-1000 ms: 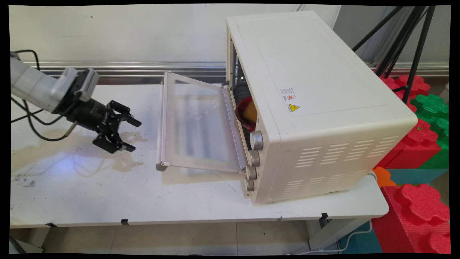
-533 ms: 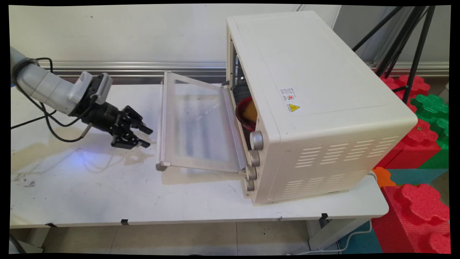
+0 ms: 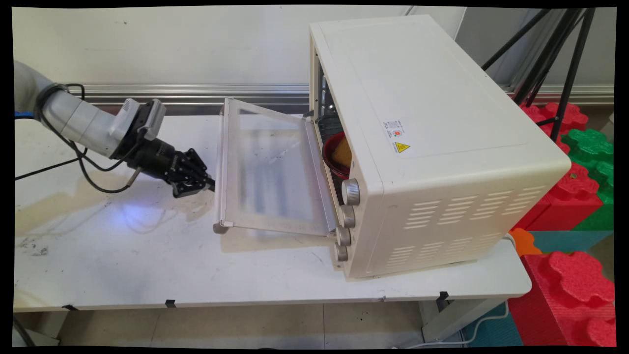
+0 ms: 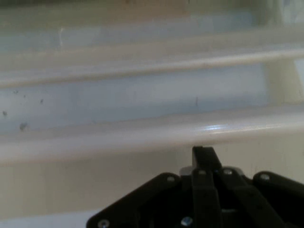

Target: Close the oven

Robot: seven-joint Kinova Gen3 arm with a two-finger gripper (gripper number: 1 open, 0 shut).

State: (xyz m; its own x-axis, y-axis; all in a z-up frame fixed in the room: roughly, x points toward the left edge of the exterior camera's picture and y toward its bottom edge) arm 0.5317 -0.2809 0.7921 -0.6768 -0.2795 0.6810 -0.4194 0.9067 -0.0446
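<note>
A cream toaster oven (image 3: 432,137) stands on the white table (image 3: 196,275), its glass door (image 3: 270,172) hanging open toward the left. Inside sits a red bowl (image 3: 332,162) with something yellow (image 3: 342,151) in it. My black gripper (image 3: 209,184) is shut with nothing in it, and its tip is right at the door's handle bar (image 3: 219,167), near the bar's middle. In the hand view the closed fingertips (image 4: 203,153) point at the underside of the pale handle bar (image 4: 142,135), just short of it or touching it.
Several knobs (image 3: 350,191) run down the oven's front right side. Brownish stains (image 3: 49,206) mark the table's left part. Black tripod legs (image 3: 555,59) and red and green foam blocks (image 3: 575,196) stand beyond the table's right end.
The gripper has moved right across the table to the door's handle and its fingers have gone from open to shut. The oven door has not moved.
</note>
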